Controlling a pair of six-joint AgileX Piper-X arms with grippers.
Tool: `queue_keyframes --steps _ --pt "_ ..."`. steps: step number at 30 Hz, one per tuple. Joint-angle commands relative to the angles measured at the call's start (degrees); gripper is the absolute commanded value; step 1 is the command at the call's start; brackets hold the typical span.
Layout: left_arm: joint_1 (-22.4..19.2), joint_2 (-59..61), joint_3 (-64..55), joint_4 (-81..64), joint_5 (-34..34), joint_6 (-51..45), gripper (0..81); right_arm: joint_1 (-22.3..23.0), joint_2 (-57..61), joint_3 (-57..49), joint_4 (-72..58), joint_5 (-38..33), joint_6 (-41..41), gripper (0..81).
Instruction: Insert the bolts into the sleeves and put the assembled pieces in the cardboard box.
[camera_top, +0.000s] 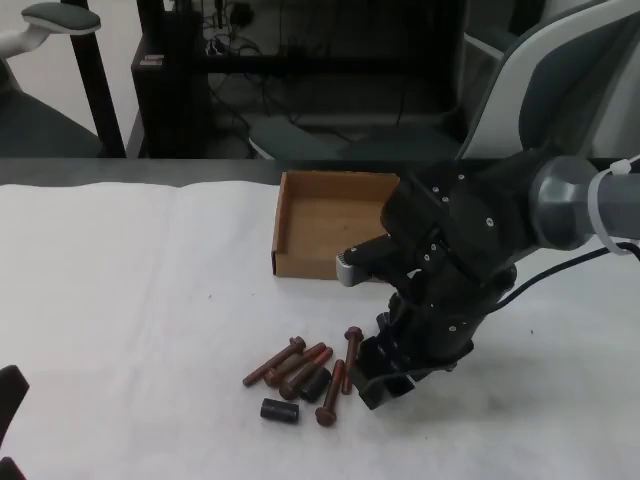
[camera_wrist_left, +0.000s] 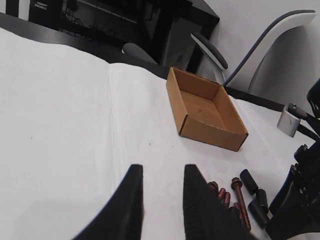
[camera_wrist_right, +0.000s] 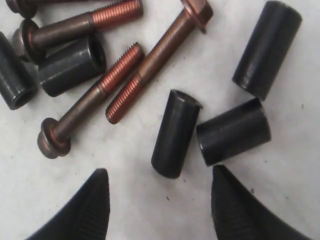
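1. Five sleeves (camera_wrist_right: 72, 65) logged, loose on the white cloth (camera_top: 150, 300), all lying flat, none with a bolt in it.
2. Bolts (camera_wrist_right: 160, 55): several, loose in the same heap, threads bare. In the high view most run eight to two o'clock with heads mostly at the eight o'clock end. One runs six to twelve, head at twelve.
3. Cardboard box (camera_top: 300, 262): near the heap, at its twelve o'clock, with nothing inside. By my reckoning no pair is assembled or boxed, so every insertion and every deposit is left to do.
4. Right gripper (camera_wrist_right: 159, 175): low over the heap's three o'clock side, fingers spread, grasping nothing.
5. Middle sleeve (camera_wrist_right: 175, 132): just ahead of the gap between those fingers, against a neighbouring sleeve. Its long axis is near square to their closing line.
6. Left gripper (camera_wrist_left: 162, 170): well apart, at the heap's nine o'clock. Its fingers are released and empty.
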Motion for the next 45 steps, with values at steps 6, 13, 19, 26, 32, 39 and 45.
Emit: queue_keyframes --steps 6,13,19,26,32,39,45 --pt "0.1 1.4 -0.5 -4.4 -0.4 -0.3 29.4 0.9 0.1 -0.6 1.2 -1.4 0.0 60.8" --pt "0.1 1.4 -0.5 -4.4 -0.4 -0.3 29.4 2.4 1.1 -0.6 -0.4 -2.6 -0.2 60.8" --pt "0.1 1.4 -0.5 -4.4 -0.4 -0.3 29.4 2.4 1.7 -0.6 -0.9 -2.6 -0.3 60.8" --pt "0.1 1.4 -0.5 -4.4 -0.4 -0.3 29.4 2.4 1.7 -1.1 -2.9 -2.3 -0.5 60.8" --pt "0.1 1.4 -0.5 -4.4 -0.6 -0.3 29.4 2.4 1.9 -1.7 -4.6 -0.6 -0.5 60.8" --pt "0.1 1.4 -0.5 -4.4 -1.2 -0.3 29.4 2.1 1.9 -1.7 -4.6 0.3 -1.3 58.4" --pt "0.1 1.4 -0.5 -4.4 -1.2 -0.3 29.4 2.1 2.4 -1.7 -6.3 0.3 -1.9 51.5"
